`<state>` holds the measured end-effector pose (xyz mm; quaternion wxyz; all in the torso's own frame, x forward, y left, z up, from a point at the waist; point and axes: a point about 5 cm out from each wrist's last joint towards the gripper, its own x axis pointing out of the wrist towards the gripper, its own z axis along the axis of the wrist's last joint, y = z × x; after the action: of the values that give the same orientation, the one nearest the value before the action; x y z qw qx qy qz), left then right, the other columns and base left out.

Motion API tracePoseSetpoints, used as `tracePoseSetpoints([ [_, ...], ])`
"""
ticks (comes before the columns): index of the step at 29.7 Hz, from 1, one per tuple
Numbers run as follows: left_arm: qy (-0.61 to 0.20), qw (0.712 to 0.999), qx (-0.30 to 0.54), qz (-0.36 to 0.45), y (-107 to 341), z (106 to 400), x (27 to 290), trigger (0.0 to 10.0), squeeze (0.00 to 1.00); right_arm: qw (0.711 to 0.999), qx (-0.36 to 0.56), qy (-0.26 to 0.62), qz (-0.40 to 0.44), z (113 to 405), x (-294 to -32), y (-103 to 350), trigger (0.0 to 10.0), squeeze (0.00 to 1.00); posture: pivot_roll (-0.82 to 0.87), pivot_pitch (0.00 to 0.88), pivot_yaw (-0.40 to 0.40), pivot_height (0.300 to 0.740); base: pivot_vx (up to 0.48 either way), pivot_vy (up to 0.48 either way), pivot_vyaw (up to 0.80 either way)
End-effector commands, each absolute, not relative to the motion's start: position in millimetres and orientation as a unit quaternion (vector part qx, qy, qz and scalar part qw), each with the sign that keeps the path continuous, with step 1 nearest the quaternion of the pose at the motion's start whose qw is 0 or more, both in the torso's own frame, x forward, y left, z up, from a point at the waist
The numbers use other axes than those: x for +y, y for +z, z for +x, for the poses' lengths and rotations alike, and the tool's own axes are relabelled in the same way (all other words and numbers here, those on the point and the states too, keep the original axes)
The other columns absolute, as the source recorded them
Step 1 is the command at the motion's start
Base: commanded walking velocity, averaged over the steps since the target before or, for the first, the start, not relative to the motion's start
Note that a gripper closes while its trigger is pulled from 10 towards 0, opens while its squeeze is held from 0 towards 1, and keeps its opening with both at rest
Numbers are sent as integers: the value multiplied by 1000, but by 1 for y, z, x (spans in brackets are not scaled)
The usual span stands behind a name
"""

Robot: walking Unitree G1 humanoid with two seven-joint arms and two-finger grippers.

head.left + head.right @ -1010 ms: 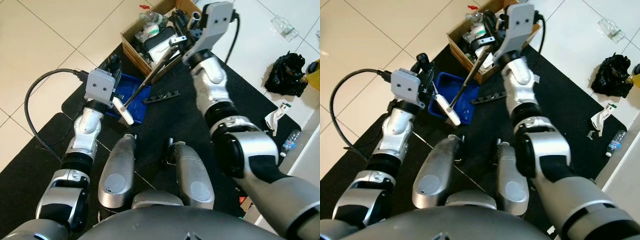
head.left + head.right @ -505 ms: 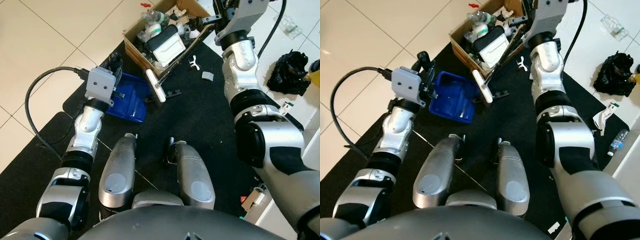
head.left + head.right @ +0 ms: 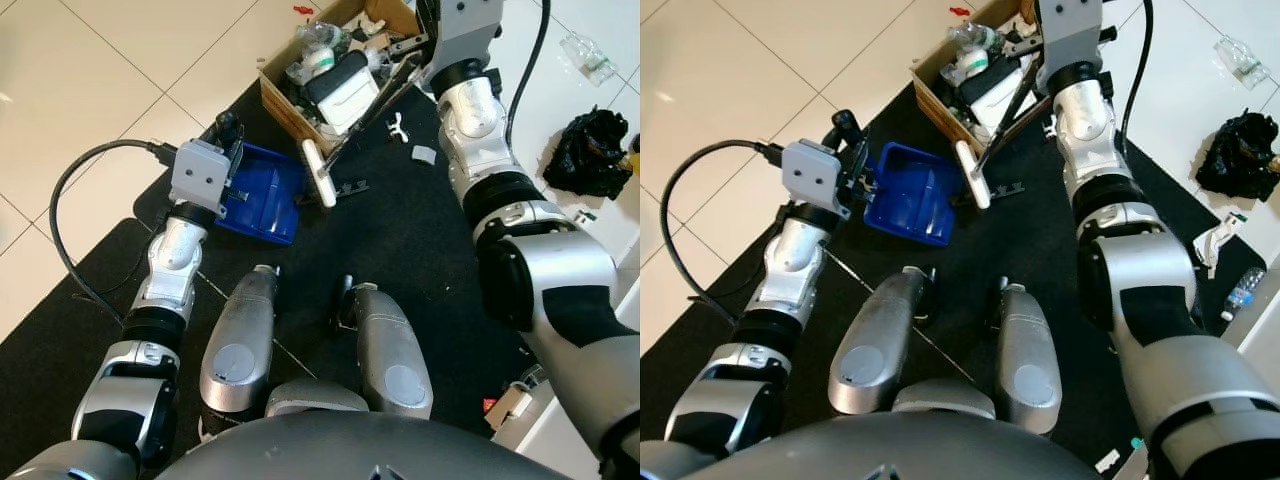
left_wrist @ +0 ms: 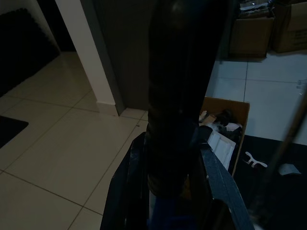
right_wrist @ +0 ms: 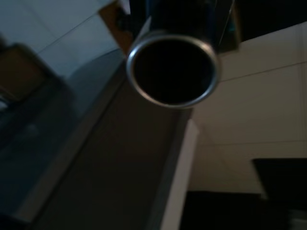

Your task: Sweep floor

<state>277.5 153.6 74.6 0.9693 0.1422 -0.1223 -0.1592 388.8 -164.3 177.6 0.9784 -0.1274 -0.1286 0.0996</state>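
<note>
Right pincer (image 3: 1065, 45), gripping the broom (image 3: 345, 135), is drawing its head off the blue dustpan (image 3: 262, 192); left pincer (image 3: 225, 165) is gripping that dustpan.

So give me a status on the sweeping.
Done: nothing visibly swept into the blue dustpan. In hand: the left claw holds the dustpan on the black mat, and the right arm holds the broom beside it. Left: a white scrap and a grey scrap lie on the mat.

head views: bright, sharp | wrist views: dim, blurred | edges distorted
</note>
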Motion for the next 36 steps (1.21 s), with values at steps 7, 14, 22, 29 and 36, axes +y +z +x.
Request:
tracePoseSetpoints([
  [7, -180, 972, -74, 134, 56, 271, 146, 10000, 106, 989, -107, 59, -82, 387, -200, 177, 10000, 0, 266, 266, -74, 740, 0, 0, 0],
  [14, -184, 971, -76, 134, 57, 273, 145, 10000, 106, 980, -142, 31, -133, 383, -202, 181, 10000, 0, 273, 268, -67, 740, 0, 0, 0],
  [22, -178, 971, -75, 138, 57, 271, 150, 10000, 110, 961, -128, 30, -243, 379, -180, 158, 10000, 0, 293, 271, -71, 740, 0, 0, 0],
  [29, -176, 972, -75, 139, 56, 270, 150, 10000, 106, 971, -80, 27, -224, 375, -174, 137, 10000, 0, 295, 268, -76, 740, 0, 0, 0],
  [36, -176, 972, -76, 138, 57, 271, 150, 10000, 106, 991, -42, 17, -127, 367, -166, 114, 10000, 0, 297, 264, -74, 740, 0, 0, 0],
])
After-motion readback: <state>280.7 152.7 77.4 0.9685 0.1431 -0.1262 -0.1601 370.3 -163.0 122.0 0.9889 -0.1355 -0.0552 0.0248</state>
